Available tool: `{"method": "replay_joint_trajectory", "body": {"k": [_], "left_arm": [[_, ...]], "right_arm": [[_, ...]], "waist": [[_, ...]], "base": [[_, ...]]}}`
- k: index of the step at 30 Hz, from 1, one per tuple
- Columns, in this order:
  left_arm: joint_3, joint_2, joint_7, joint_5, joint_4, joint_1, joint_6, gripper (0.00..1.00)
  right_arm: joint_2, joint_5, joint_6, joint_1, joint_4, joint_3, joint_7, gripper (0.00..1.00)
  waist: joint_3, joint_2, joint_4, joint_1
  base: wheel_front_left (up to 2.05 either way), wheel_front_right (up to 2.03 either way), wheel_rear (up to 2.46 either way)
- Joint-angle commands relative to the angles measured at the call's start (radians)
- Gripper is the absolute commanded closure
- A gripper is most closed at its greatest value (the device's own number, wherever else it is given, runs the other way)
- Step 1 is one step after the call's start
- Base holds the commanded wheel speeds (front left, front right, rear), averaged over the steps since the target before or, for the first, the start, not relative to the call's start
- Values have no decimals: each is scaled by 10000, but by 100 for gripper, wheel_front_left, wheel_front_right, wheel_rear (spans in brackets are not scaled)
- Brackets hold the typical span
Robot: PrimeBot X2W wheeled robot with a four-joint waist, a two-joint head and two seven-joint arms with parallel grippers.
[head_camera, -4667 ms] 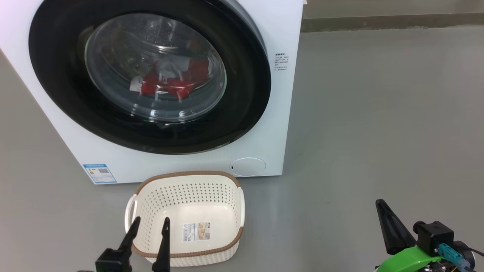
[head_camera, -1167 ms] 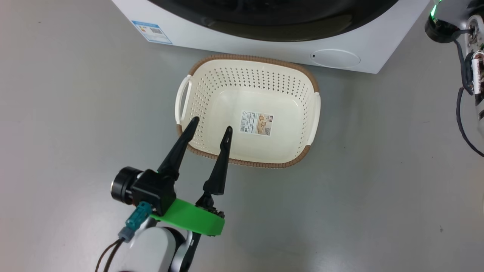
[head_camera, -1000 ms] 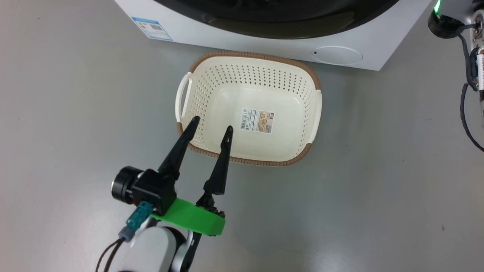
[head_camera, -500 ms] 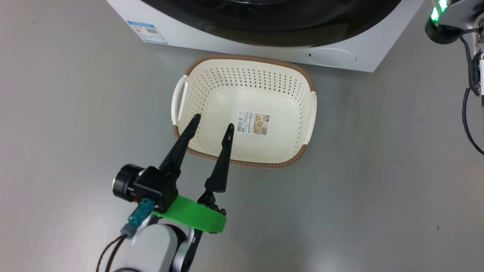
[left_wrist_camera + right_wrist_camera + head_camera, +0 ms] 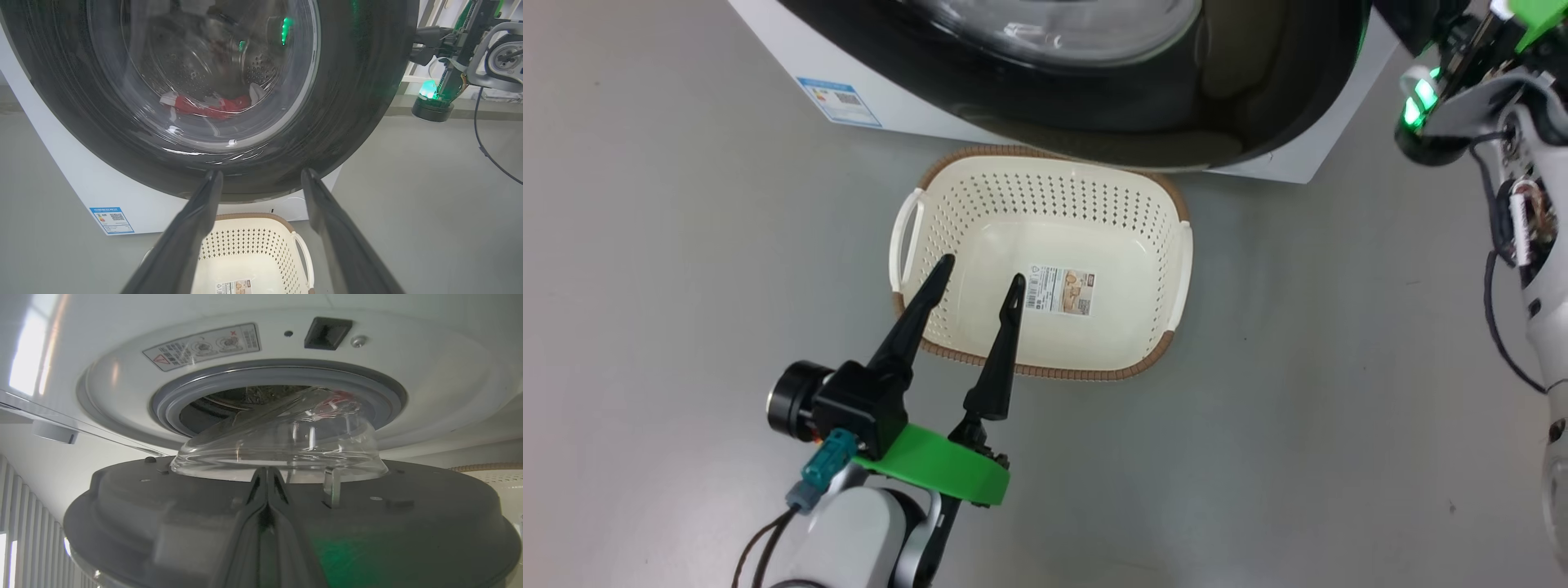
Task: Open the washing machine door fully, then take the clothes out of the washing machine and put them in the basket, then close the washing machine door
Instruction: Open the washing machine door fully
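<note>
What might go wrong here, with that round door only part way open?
1. The right gripper sits at the inner face of the washing machine door with its jaws shut, clamping nothing, so it may slip off.
2. The door's lower rim hangs over the far edge of the basket and might knock it.
3. The left gripper, jaws open, hovers above the basket just before the door, which might swing into it.
</note>
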Motion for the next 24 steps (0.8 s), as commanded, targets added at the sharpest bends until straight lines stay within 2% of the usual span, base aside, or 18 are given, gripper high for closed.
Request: {"method": "replay_joint_trajectory", "body": {"k": [1, 11, 24], "left_arm": [[304, 158, -118, -32, -185, 134, 25, 0], [413, 158, -118, 30, 84, 429, -7, 0], [578, 158, -118, 139, 454, 872, -57, 0]], "right_arm": [[406, 33, 4, 259, -290, 177, 179, 100], [619, 150, 4, 1435, -927, 231, 750, 100], [916, 228, 4, 2844, -1614, 361, 989, 100]], "waist": [[-101, 0, -26, 0], [-646, 0, -90, 0], [-1451, 0, -149, 0]], "base": [[0, 0, 0], [0, 0, 0], [0, 0, 0]]}}
